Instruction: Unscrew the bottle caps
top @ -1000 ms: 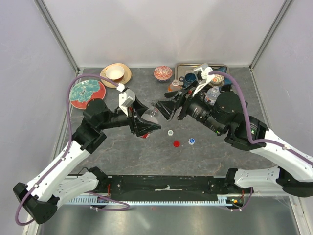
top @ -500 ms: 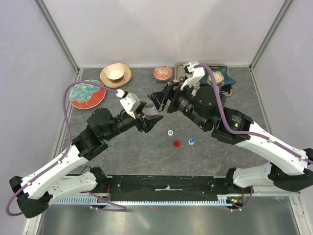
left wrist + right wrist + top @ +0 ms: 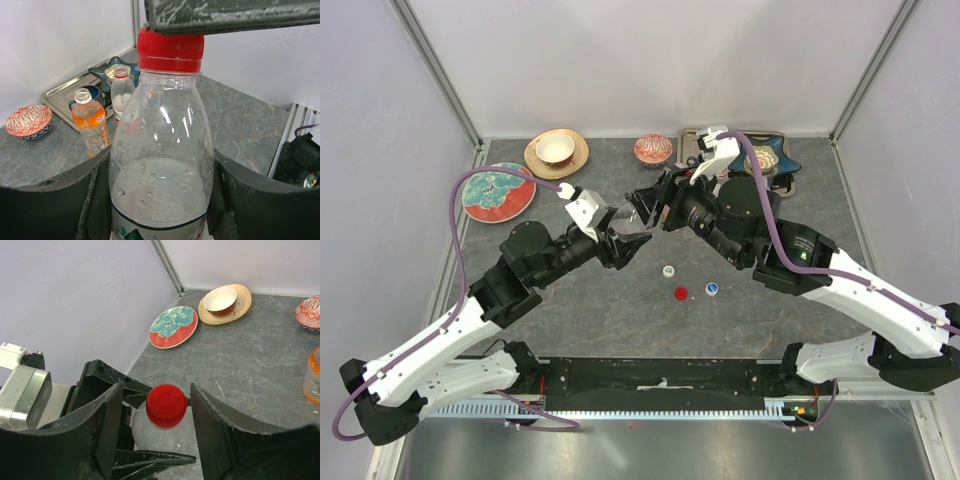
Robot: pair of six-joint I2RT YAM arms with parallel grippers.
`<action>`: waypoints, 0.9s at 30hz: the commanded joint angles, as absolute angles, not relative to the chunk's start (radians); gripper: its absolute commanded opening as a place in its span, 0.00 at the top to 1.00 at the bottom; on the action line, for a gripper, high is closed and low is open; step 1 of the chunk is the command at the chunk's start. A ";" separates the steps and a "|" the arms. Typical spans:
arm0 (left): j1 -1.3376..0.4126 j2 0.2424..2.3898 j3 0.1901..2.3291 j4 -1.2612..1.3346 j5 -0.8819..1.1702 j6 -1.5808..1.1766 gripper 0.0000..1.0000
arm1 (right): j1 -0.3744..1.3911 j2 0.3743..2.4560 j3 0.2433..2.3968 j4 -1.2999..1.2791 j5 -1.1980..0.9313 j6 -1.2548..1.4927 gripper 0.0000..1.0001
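Right arm (image 3: 800, 255) reaches in from the right. Left arm (image 3: 470, 310) has pushed toward mid-table (image 3: 580, 300). Left gripper (image 3: 622, 243) clamped on clear bottle (image 3: 160, 165), held above table centre. Right gripper (image 3: 156, 387) straddles red cap (image 3: 166, 405), fingers apart, gaps either side.

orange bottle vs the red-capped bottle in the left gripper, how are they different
The red-capped bottle has its cap on; the orange bottle has an open neck with no cap. The red-capped bottle looks clear and colourless; the orange bottle looks clear too but wears an orange label. The red-capped bottle is clamped in the left gripper; the orange bottle stands free on the table near the tray. Both are small plastic drink bottles.
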State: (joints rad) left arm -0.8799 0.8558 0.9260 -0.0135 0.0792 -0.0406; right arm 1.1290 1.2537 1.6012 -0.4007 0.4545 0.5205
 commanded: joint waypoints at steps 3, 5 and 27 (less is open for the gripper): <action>-0.888 0.835 0.927 0.025 0.060 -0.002 0.57 | 1.127 1.241 1.598 -0.411 0.492 0.525 0.35; -0.888 0.834 0.925 0.025 0.061 -0.002 0.57 | 1.127 1.241 1.597 -0.413 0.497 0.523 0.34; -0.890 0.821 0.922 0.031 0.077 -0.006 0.57 | 1.127 1.247 1.571 -0.413 0.437 0.520 1.00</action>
State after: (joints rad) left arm -0.8837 0.8406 0.9165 -0.0170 0.0788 -0.0391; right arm 1.1275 1.2533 1.5806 -0.4240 0.4595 0.5171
